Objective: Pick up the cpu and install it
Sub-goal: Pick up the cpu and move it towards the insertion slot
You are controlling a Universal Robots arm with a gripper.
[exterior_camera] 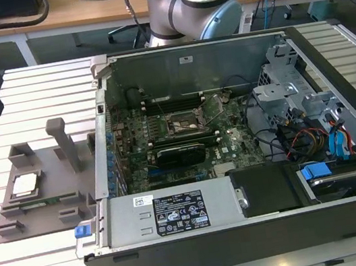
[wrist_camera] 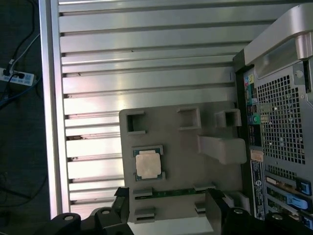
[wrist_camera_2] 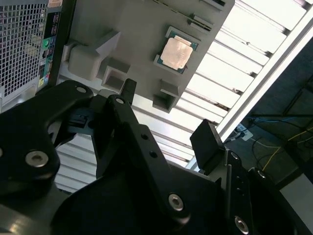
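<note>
A single robot arm's gripper (wrist_camera: 167, 197) hangs in the air over a grey holder tray (wrist_camera: 171, 142), with its two dark fingers (wrist_camera: 122, 200) spread apart and nothing between them. The tray lies on a slatted metal table (wrist_camera: 146, 63).

The cpu (wrist_camera: 148, 164) rests flat in a shallow square recess of the tray, untouched. In both wrist views it lies out ahead of the fingertips, not yet between them, and clear air separates the two. The chip is square, so it has no long axis. Its edges run parallel to the tray's edges, and the open fingers appear to be lined up across one pair of its sides.

It looks like a small flat tile with a pale silvery metal top (tinted warm by the light in the second wrist view) and a thin greenish rim around it.

Just beside the tray stands an open computer case (exterior_camera: 238, 164), with its motherboard socket (exterior_camera: 187, 123) empty.
</note>
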